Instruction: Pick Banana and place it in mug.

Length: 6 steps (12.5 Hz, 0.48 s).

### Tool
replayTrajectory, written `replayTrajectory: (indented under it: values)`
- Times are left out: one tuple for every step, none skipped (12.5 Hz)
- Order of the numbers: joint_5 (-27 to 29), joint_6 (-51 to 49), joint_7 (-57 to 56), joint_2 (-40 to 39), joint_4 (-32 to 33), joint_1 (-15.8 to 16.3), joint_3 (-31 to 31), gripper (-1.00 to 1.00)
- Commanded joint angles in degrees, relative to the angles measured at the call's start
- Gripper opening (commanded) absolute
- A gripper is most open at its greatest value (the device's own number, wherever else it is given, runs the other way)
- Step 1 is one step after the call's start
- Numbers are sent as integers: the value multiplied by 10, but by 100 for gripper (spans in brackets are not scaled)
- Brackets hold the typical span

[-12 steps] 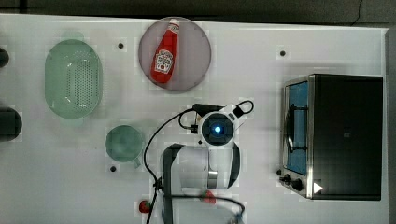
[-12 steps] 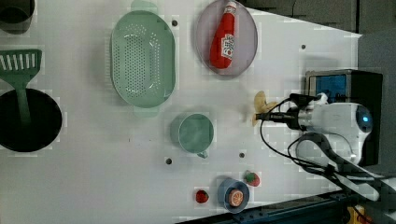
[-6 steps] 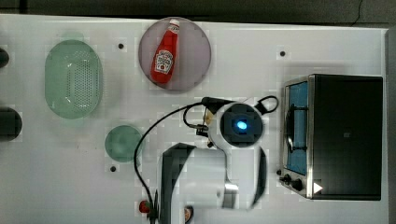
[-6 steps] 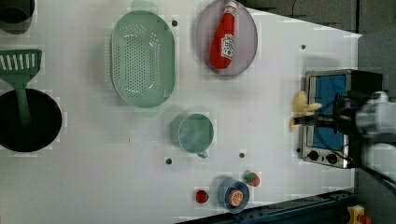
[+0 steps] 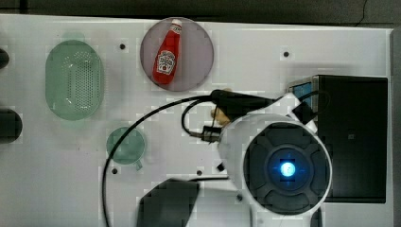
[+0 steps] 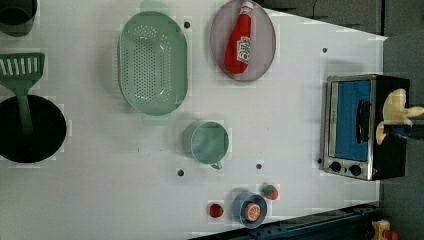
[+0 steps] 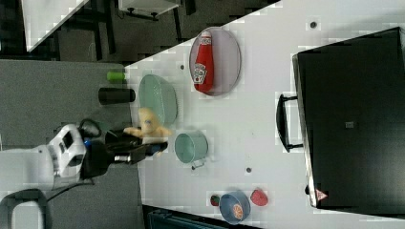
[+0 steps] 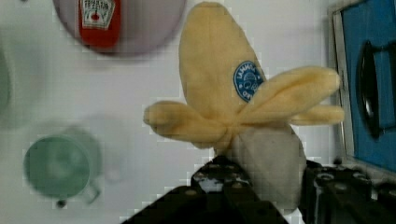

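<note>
Plush banana (image 8: 219, 88), peel flaps splayed, held aloft; teal mug (image 6: 209, 143) upright, empty.

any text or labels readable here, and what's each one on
No text can be read for certain.
Ketchup bottle on the plate: a white label with dark lettering, too blurred to read.
Banana, held in the gripper: a round blue sticker with white letters, too blurred to read.
Toaster oven: a small red warning triangle near one corner, no legible words.

one banana (image 8: 219, 84), one mug (image 6: 209, 143), one ketchup bottle (image 6: 239, 43), two strawberries (image 6: 270, 191).
</note>
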<state>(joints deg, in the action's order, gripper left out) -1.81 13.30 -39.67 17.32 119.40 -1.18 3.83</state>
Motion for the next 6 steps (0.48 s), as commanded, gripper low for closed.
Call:
replayTrajectory:
  values:
    - [14,-52,85,-23,-5,27,-46,-38]
    - [22,-51,120,-26,-5,32,-68,-38]
    - [35,-51,155,-30,-5,37,-91,-38]
    - [44,-51,197,-36,-4,40,-117,-38]
    - [53,-48,244,-46,-4,42,-142,-38]
    - [59,-40,287,-58,-3,43,-166,-38]
